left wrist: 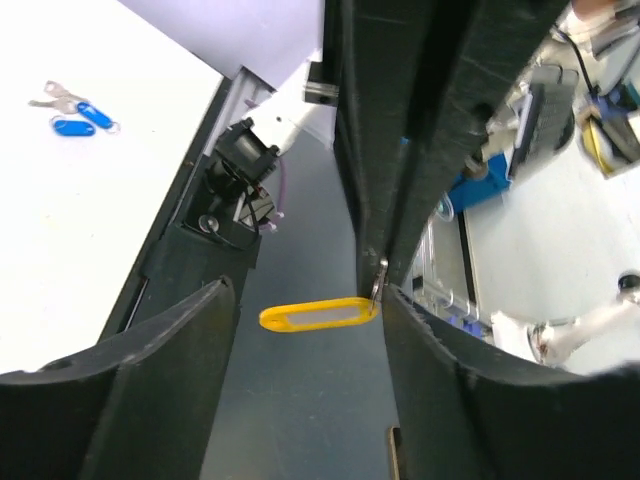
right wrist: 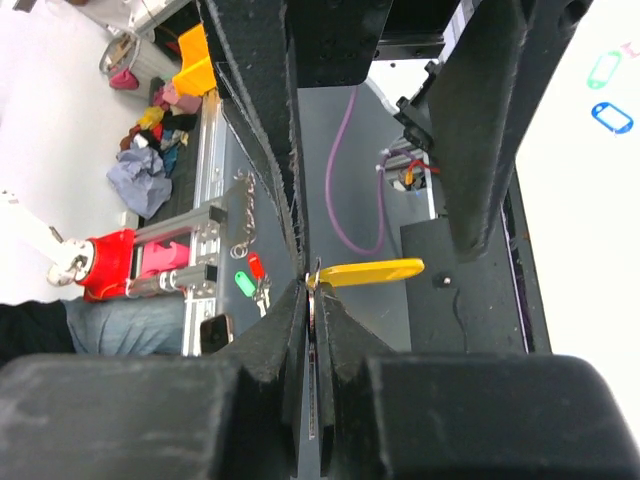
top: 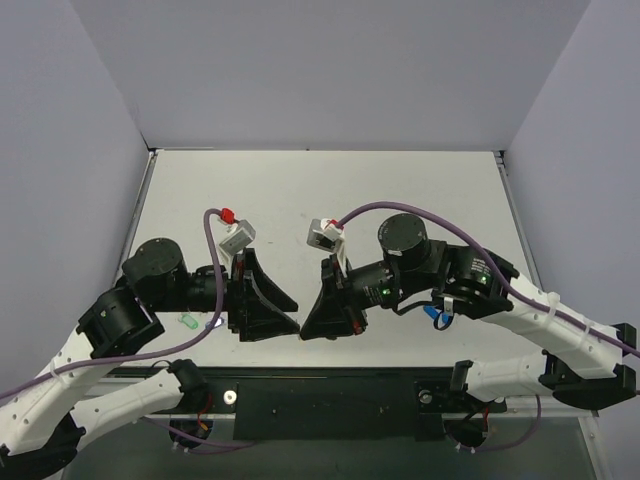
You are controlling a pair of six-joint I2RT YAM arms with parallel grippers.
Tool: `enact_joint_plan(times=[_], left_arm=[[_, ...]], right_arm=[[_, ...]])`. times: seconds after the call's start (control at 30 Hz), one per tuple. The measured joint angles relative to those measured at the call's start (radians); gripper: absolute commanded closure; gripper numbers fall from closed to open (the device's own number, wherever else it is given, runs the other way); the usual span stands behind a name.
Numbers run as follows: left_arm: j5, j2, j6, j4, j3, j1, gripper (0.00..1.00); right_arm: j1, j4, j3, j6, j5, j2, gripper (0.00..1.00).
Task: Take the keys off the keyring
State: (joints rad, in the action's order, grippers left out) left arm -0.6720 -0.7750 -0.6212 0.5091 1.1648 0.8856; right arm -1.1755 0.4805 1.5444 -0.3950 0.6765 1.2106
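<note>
my right pincer [right wrist: 312, 292] pinches the keyring [left wrist: 374, 288] above the near edge of the table [top: 400, 190], yellow tag [right wrist: 372, 271] jutting out, my left pincer [left wrist: 308, 300] spread facing it; the key, seemingly hidden in that pinch, may drop off the edge if the grip slips.

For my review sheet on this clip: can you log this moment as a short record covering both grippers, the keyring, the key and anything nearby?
left gripper: open, fingers either side of the yellow tag, not gripping it
right gripper: shut on the keyring
keyring: pinched at the ring, held off the table, tag sticking out sideways
key: not clearly visible
other items: blue-tagged keys and a green tag lying on the table
</note>
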Motion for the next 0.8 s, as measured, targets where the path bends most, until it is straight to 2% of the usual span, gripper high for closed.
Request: enact_joint_plan(times=[0.17, 0.43, 0.8], left_arm=[[0.143, 0.080, -0.057, -0.016, -0.029, -0.001, 0.25], [0.333, 0.249, -0.216, -0.245, -0.156, -0.001, 0.27], [0.554, 0.333, -0.328, -0.449, -0.254, -0.001, 0.30]], right_arm=[[-0.010, -0.121, -0.086, -0.053, -0.060, -0.060, 1.00], [-0.011, -0.364, -0.245, -0.190, -0.147, -0.162, 1.00], [-0.011, -0.417, -0.118, -0.214, -0.167, -0.110, 1.00]])
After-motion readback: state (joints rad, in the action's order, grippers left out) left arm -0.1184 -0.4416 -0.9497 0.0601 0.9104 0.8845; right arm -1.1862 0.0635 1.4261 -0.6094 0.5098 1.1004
